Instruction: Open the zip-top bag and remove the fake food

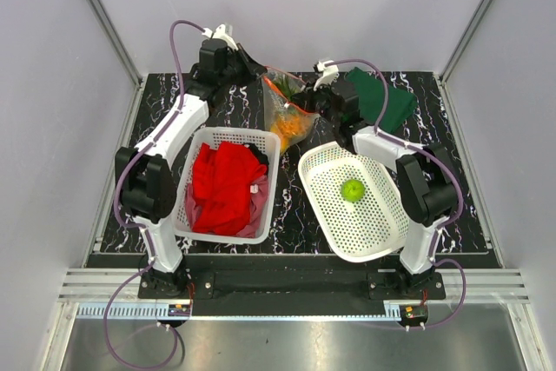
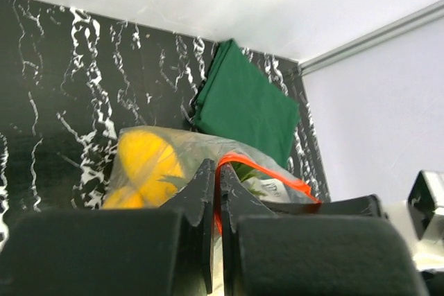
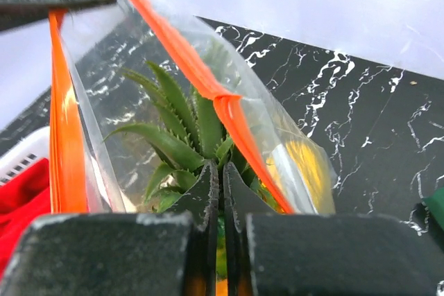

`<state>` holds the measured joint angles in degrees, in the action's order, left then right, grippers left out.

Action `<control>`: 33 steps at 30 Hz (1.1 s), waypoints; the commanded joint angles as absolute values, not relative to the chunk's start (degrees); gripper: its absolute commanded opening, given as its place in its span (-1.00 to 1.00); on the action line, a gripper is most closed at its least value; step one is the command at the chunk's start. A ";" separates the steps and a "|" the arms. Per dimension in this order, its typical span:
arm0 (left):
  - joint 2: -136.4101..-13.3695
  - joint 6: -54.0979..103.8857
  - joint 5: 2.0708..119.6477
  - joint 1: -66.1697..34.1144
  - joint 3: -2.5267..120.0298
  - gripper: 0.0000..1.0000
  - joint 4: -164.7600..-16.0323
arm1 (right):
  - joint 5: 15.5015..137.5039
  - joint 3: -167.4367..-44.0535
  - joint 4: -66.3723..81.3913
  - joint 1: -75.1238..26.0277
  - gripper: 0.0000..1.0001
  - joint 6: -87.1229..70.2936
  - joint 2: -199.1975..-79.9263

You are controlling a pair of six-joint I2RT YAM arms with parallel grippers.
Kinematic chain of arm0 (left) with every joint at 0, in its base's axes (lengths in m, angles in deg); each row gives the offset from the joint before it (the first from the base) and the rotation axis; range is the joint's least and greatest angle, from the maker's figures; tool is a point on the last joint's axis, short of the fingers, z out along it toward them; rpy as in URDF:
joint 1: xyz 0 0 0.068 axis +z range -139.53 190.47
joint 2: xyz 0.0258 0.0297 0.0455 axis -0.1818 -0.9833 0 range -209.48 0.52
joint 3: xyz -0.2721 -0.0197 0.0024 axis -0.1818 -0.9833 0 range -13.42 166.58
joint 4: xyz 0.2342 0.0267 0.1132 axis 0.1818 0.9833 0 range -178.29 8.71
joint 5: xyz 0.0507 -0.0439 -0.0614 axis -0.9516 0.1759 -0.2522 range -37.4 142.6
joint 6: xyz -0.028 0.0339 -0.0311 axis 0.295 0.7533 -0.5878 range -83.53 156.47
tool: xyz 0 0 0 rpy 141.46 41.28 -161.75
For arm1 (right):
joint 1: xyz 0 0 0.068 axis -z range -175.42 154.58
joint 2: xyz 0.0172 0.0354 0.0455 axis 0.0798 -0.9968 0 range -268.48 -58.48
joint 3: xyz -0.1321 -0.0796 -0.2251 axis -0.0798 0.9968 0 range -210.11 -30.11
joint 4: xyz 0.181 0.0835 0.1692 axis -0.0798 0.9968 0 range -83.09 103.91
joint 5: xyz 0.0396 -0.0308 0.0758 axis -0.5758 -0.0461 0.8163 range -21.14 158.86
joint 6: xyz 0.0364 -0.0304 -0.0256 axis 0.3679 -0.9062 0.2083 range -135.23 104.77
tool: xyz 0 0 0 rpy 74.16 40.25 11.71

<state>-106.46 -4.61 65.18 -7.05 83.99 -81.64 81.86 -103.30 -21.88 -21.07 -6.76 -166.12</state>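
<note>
The clear zip-top bag hangs above the back of the table, its red-orange zip strip pulled open. My left gripper is shut on one side of that strip. Inside the mouth, my right gripper is shut on the spiky green leaves of the orange pineapple. A yellow piece of fake food lies in the bag behind the plastic. A round green fruit sits in the right-hand white basket, apart from both grippers.
A rectangular white basket holding a red cloth stands in front of the left arm. A folded green cloth lies at the back right. Grey walls close in the black marbled table on three sides.
</note>
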 commanded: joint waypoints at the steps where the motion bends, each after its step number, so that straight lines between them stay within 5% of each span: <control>1: -102.93 -0.44 63.23 -5.00 85.90 -1.00 -81.53 | 81.60 -101.74 -29.03 -18.98 -1.00 -1.70 -161.05; 21: -107.67 -2.11 70.54 -5.96 89.67 -1.00 -77.76 | 87.58 -109.22 -12.69 -24.78 -1.00 -14.60 -161.75; 33: -105.40 1.06 71.40 -3.59 84.77 -1.00 -76.77 | 74.93 -102.62 -19.36 -23.72 -1.00 -7.25 -155.96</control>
<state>-108.50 -0.58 71.23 -5.34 87.92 -72.17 80.11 -102.45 -14.74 -24.31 -12.31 -160.43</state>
